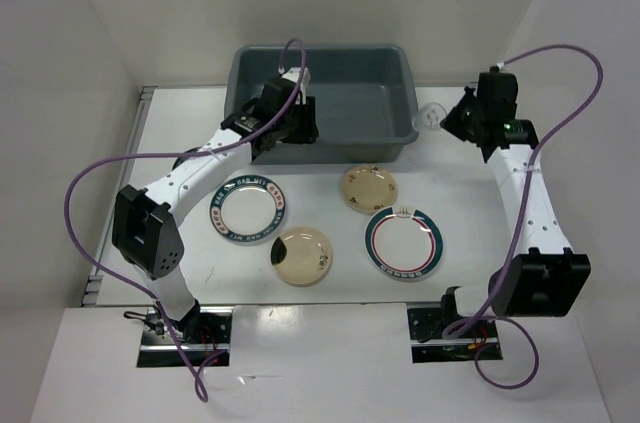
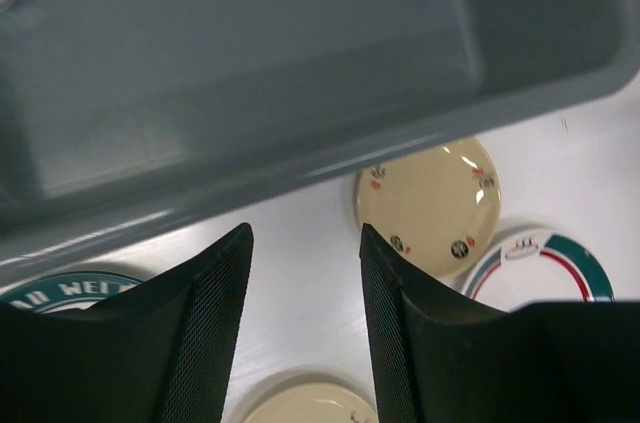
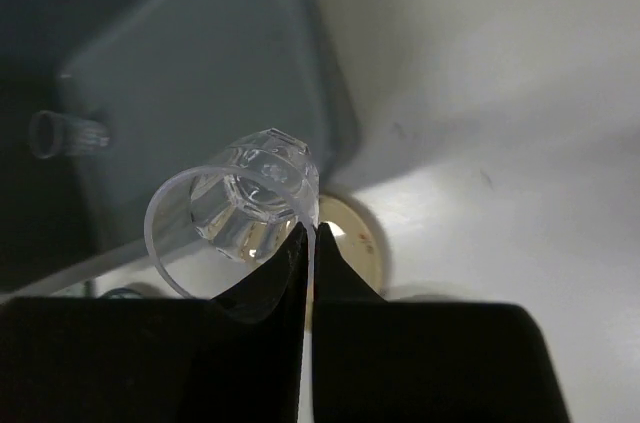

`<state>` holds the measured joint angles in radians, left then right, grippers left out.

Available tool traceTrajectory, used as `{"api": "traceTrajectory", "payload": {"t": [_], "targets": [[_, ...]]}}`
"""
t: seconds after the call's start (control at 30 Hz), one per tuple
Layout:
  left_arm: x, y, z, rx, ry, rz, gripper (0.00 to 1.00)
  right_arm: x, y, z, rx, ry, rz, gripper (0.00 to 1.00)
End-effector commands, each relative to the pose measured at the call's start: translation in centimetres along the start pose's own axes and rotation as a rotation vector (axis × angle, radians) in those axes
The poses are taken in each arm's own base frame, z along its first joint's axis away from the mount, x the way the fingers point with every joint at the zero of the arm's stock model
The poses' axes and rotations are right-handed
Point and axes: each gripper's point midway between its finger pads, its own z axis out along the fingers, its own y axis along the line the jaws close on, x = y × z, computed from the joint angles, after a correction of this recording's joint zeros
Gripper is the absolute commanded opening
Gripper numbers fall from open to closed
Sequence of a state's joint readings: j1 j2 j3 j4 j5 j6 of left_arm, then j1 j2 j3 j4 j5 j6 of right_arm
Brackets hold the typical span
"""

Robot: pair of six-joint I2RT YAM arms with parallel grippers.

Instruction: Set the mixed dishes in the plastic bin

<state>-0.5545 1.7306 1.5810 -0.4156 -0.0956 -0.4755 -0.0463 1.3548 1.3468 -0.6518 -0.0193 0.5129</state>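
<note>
The grey-blue plastic bin [image 1: 330,151] stands at the back centre. My left gripper [image 1: 290,131] hovers over its near rim [image 2: 300,168], open and empty [image 2: 305,243]. My right gripper [image 1: 452,121] is shut on the rim of a small clear cup [image 1: 432,115], held in the air just right of the bin; its fingers pinch the cup wall [image 3: 240,208]. Two white patterned plates [image 1: 249,208] [image 1: 402,241] and two cream plates [image 1: 370,187] [image 1: 303,255] lie on the table in front of the bin. Another clear cup [image 3: 65,133] lies inside the bin. The teal saucer is out of view.
White walls enclose the table on the left, back and right. Purple cables loop from both arms. The left arm's forearm reaches over the table left of the plates; the arm bases sit at the near edge.
</note>
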Motion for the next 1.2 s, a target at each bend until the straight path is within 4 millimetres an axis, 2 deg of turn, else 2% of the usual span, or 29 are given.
{"api": "traceTrajectory", "payload": {"t": [0.0, 0.03, 0.07, 0.1, 0.13, 0.17, 0.27, 0.3, 0.33, 0.37, 0.4, 0.43, 0.53, 0.6, 0.63, 0.7, 0.73, 0.77, 0.8, 0.83, 0.87, 0.93, 1.0, 1.03, 1.1, 1.17], "targets": [[-6.4, 1.8, -4.0, -0.089, -0.185, 0.004, 0.55, -0.3, 6.4, -1.7, -0.161, 0.012, -0.088, 0.0], [-6.8, 2.8, -4.0, -0.105, -0.19, -0.006, 0.55, -1.2, 8.2, -2.0, -0.2, -0.012, -0.102, 0.0], [-7.8, 4.8, -4.4, -0.133, -0.207, -0.033, 0.55, -0.6, 9.3, -0.7, -0.221, 0.021, -0.125, 0.0], [-8.6, 5.8, -4.8, -0.14, -0.232, -0.048, 0.55, -0.3, 10.5, -0.3, -0.247, 0.031, -0.137, 0.0], [-9.0, 7.0, -4.9, -0.161, -0.238, -0.061, 0.55, -0.3, 12.6, -0.6, -0.297, 0.028, -0.157, 0.0], [-9.7, 9.3, -5.2, -0.201, -0.252, -0.096, 0.55, 0.4, 13.6, 0.8, -0.311, 0.05, -0.181, 0.0], [-10.4, 12.8, -5.6, -0.26, -0.273, -0.134, 0.55, 0.9, 17.4, 1.5, -0.402, 0.059, -0.226, 0.0], [-11.1, 14.5, -5.9, -0.276, -0.293, -0.166, 0.55, 2.2, 18.0, 2.8, -0.421, 0.108, -0.234, 0.0], [-11.5, 15.1, -6.1, -0.272, -0.305, -0.174, 0.55, 1.5, 19.1, 2.9, -0.457, 0.092, -0.244, 0.0], [-11.2, 16.0, -6.0, -0.287, -0.299, -0.195, 0.55, 1.9, 20.1, 3.2, -0.479, 0.101, -0.252, 0.0], [-11.3, 16.4, -5.7, -0.282, -0.298, -0.201, 0.54, 3.1, 20.7, 4.4, -0.488, 0.13, -0.261, 0.0], [-10.9, 17.0, -5.1, -0.284, -0.283, -0.206, 0.54, 2.3, 21.5, 4.7, -0.505, 0.105, -0.272, 0.0], [-10.2, 16.4, -3.9, -0.238, -0.251, -0.213, 0.54, 3.0, 23.0, 6.8, -0.513, 0.121, -0.292, 0.0], [-9.3, 15.7, -3.1, -0.188, -0.231, -0.222, 0.54, 3.6, 23.2, 8.0, -0.49, 0.134, -0.307, 0.0], [-9.1, 15.5, -2.9, -0.175, -0.227, -0.232, 0.54, 3.8, 23.0, 9.4, -0.46, 0.135, -0.321, 0.0], [-9.1, 15.3, -2.5, -0.155, -0.223, -0.23, 0.54, 5.3, 23.7, 10.5, -0.442, 0.152, -0.372, 0.0], [-8.8, 15.2, -2.1, -0.148, -0.211, -0.231, 0.54, 5.2, 24.2, 10.6, -0.431, 0.149, -0.388, 0.0], [-8.8, 15.2, -2.1, -0.148, -0.211, -0.231, 0.54, 6.4, 23.5, 12.7, -0.378, 0.17, -0.406, 0.0], [-8.8, 15.1, -2.1, -0.139, -0.208, -0.23, 0.54, 6.6, 23.2, 13.6, -0.351, 0.172, -0.408, 0.0], [-8.8, 15.1, -2.1, -0.139, -0.208, -0.23, 0.54, 6.3, 23.8, 13.7, -0.344, 0.156, -0.413, 0.0], [-8.3, 15.2, -1.9, -0.142, -0.198, -0.232, 0.54, 7.2, 22.3, 15.7, -0.264, 0.172, -0.421, 0.0], [-8.0, 15.2, -2.1, -0.143, -0.195, -0.232, 0.54, 6.1, 21.5, 16.5, -0.188, 0.13, -0.435, 0.0], [-7.5, 15.4, -1.8, -0.147, -0.182, -0.234, 0.54, 5.8, 19.4, 17.7, -0.071, 0.108, -0.462, 0.0], [-7.3, 15.6, -2.0, -0.156, -0.188, -0.234, 0.54, 5.0, 19.4, 17.5, -0.056, 0.084, -0.46, 0.0], [-6.9, 15.7, -1.8, -0.159, -0.178, -0.236, 0.54, 4.5, 18.1, 18.1, -0.002, 0.071, -0.46, 0.0], [-6.5, 15.8, -1.6, -0.162, -0.17, -0.237, 0.54, 3.1, 16.3, 18.5, 0.039, 0.066, -0.441, 0.0]]}}
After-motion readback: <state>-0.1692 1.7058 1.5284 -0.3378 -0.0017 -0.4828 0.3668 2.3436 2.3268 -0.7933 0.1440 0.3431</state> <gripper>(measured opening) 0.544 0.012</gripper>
